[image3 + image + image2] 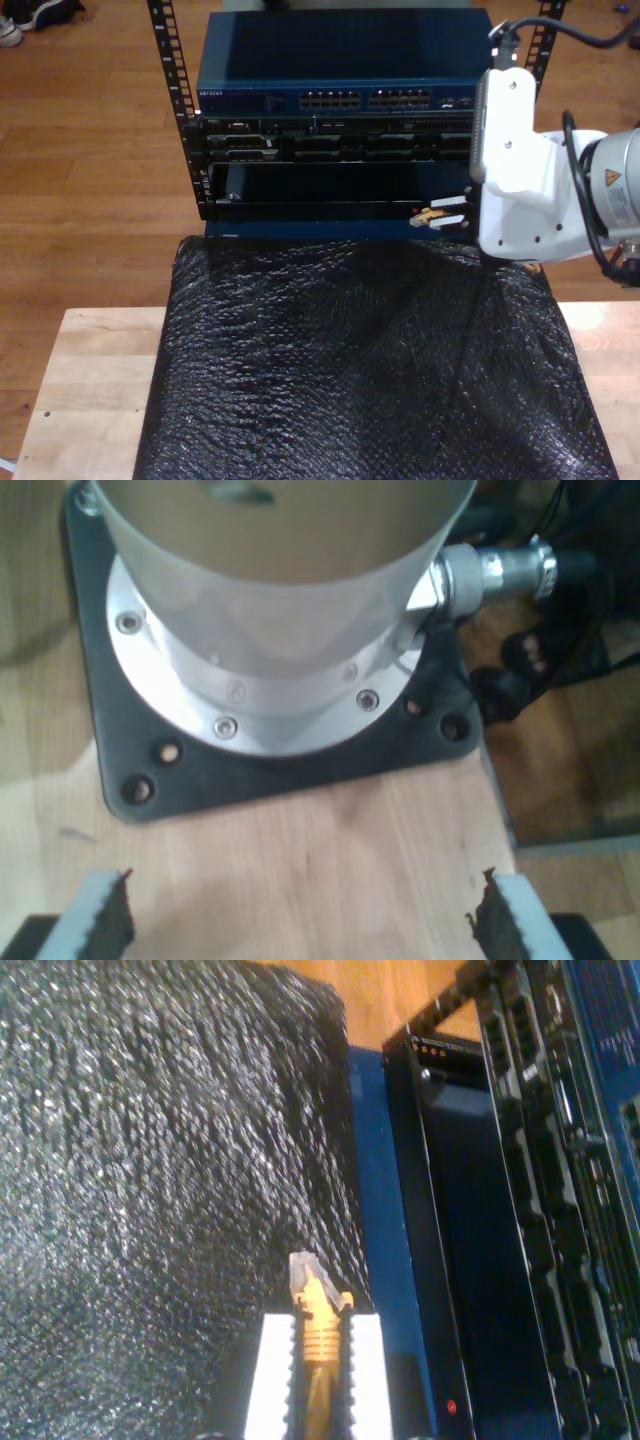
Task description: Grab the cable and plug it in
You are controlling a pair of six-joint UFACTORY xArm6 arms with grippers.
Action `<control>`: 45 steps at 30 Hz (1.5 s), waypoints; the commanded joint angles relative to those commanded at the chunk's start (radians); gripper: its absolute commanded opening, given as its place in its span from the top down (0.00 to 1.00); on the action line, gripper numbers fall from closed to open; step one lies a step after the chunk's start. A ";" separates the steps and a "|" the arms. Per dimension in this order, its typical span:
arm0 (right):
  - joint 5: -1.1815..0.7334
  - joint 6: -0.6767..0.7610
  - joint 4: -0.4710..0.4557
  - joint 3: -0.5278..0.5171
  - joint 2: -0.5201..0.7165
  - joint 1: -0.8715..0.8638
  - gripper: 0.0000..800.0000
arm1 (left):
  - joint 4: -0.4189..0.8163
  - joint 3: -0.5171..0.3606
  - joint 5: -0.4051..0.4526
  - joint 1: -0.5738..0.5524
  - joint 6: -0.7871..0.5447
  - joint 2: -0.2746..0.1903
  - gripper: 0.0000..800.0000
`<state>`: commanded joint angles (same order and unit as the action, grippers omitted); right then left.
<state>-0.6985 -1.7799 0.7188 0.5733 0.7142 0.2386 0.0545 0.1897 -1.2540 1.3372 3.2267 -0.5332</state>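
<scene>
Gripping cable plug, my second pincer; exterior view shows rack

The exterior view looks down from high in front, facing the rack across the black mat. The second wrist view sits close over that same mat and rack. The first wrist view looks closely down at an arm base on the desk.

Wood table w/ black foam mat & rack on it.
</scene>
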 joint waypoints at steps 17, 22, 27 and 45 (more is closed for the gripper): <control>0.006 -0.011 0.002 0.043 -0.003 -0.057 1.00 | -0.003 -0.086 0.167 0.021 -0.002 0.009 0.00; 0.078 -0.012 -0.021 0.044 -0.008 -0.061 1.00 | -0.002 -0.083 0.164 0.025 -0.002 0.012 0.00; 0.166 -0.006 -0.140 0.028 -0.008 -0.055 1.00 | -0.002 -0.083 0.164 0.025 -0.002 0.012 0.00; 0.784 -0.003 -0.292 -0.074 -0.284 0.155 1.00 | -0.002 -0.083 0.164 0.025 -0.002 0.012 0.00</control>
<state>0.0855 -1.7829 0.4273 0.4996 0.4304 0.3936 0.0529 0.1068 -1.0898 1.3617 3.2252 -0.5209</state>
